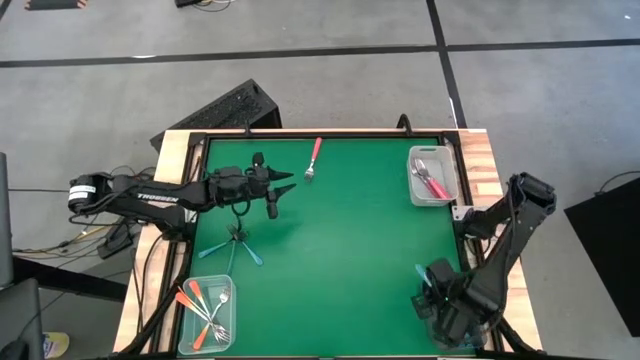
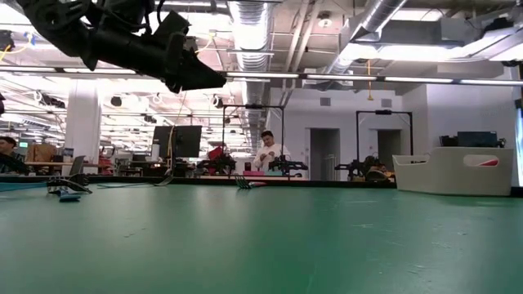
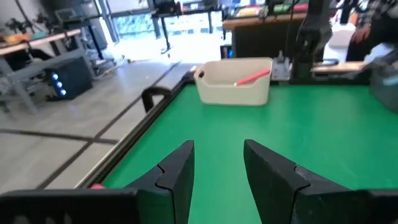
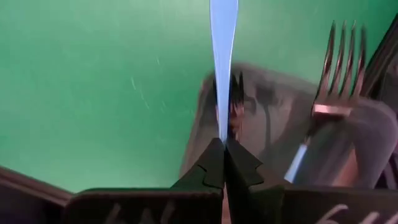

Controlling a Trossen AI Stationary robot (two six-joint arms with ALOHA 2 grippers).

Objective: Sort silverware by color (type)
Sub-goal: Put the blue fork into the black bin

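The right gripper (image 4: 224, 149) sits at the near right corner of the counter (image 1: 340, 240), its jaws clamped on the slim handle of a light blue fork (image 4: 222, 56). It is held over the clear bin at that corner (image 4: 273, 124), which already has at least one blue-handled fork (image 4: 333, 93) standing in it, so this looks like the drop for the blue pile. The grip is near the handle's narrow neck end, with the rest of the handle sticking out past the fingers.

The left gripper (image 1: 283, 188) hovers over the far left part of the counter with its jaws apart and empty, near a small cluster of blue forks (image 1: 240, 243) still lying loose just nearer than it; likely it is lined up for the next pick. A single pink-red fork (image 1: 314, 159) lies alone toward the far edge.

The high view shows how the sort stands: pink-red forks in the far right bin (image 1: 433, 176), orange forks in the near left bin (image 1: 207, 308). It hides the right arm's bin and fork under the arm; only the right wrist view shows that clamp. The left wrist view confirms the gap between its fingers (image 3: 180, 174) and shows the far right bin across the green, while the low view adds little, catching the left arm (image 2: 122, 41) overhead, the far right bin and the loose forks.
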